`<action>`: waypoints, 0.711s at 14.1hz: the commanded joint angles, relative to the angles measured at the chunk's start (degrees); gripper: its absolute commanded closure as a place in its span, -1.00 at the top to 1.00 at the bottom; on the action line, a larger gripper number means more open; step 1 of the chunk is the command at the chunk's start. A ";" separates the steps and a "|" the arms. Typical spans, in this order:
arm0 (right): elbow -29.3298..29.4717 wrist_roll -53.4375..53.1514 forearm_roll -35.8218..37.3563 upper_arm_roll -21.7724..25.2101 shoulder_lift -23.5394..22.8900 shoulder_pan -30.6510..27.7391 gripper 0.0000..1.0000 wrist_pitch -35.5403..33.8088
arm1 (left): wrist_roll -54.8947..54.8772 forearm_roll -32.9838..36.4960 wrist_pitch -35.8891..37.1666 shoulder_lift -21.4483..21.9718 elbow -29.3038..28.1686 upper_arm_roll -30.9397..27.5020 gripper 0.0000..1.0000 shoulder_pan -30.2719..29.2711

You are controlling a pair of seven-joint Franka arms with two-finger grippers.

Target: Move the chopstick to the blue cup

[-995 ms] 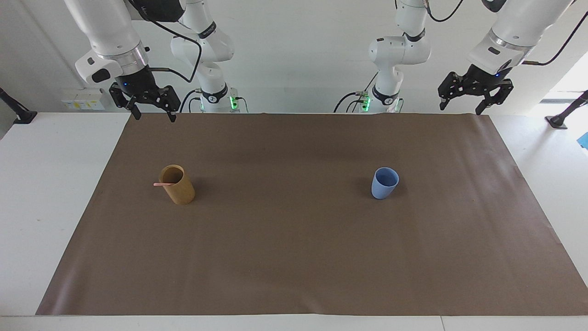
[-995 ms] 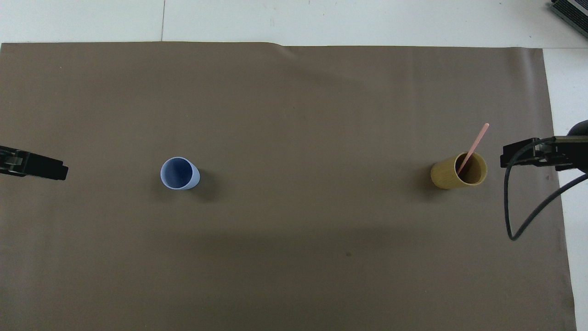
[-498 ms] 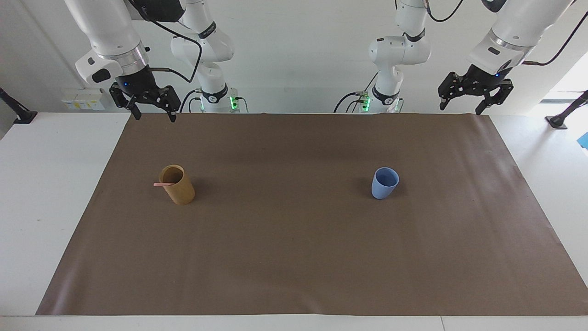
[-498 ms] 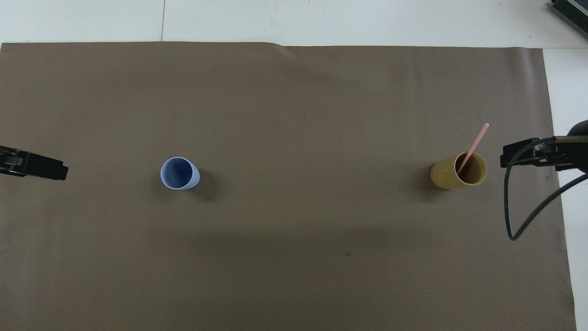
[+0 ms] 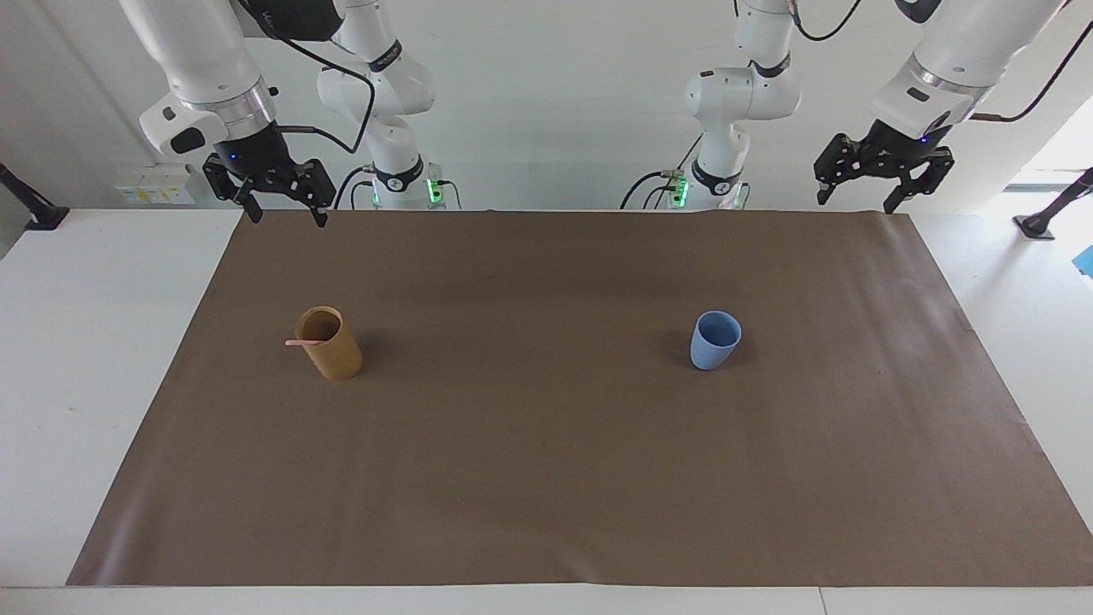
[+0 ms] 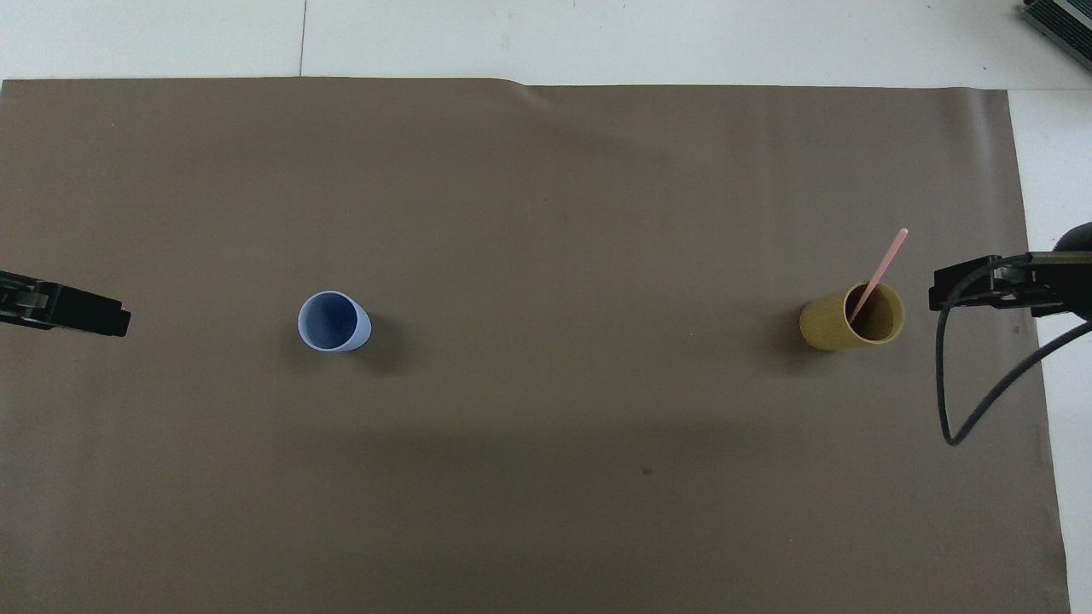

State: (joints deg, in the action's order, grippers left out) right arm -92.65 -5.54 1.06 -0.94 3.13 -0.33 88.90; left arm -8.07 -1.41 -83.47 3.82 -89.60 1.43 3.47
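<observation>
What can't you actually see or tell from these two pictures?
- Lower part of the thin pale pink chopstick: hidden inside the tan-brown cylindrical holder in both views; one stick or two, too thin to tell.
- Left gripper and right gripper: overhead view's side edges cut them off.
- Small periwinkle-blue tapered cup: facing view hides its bottom.

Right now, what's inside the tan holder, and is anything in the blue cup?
One pink chopstick leans in the tan holder, its top sticking out over the rim; its lower end is hidden by the wall. The blue cup looks empty.
</observation>
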 commanded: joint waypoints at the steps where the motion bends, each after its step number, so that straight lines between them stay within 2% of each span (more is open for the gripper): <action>1: -0.95 0.26 -0.71 -0.20 0.91 -0.63 1.00 1.01 | -0.02 -0.87 -4.92 0.58 -4.77 0.42 1.00 -0.49; 6: -0.95 0.53 -0.71 -0.20 0.91 -0.54 1.00 0.67 | 8.22 -0.87 -21.62 -1.45 -17.07 0.59 1.00 0.04; 10: -0.95 0.79 -0.71 -0.20 0.91 -0.63 1.00 0.75 | 19.46 -1.05 -29.11 -3.81 -22.72 0.59 1.00 3.90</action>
State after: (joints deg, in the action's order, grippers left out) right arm -92.65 -5.54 1.06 -0.94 3.13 -0.33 89.04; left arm 5.95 -1.90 -109.28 -0.04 -109.54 2.37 4.83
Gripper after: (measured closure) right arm 0.000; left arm 0.000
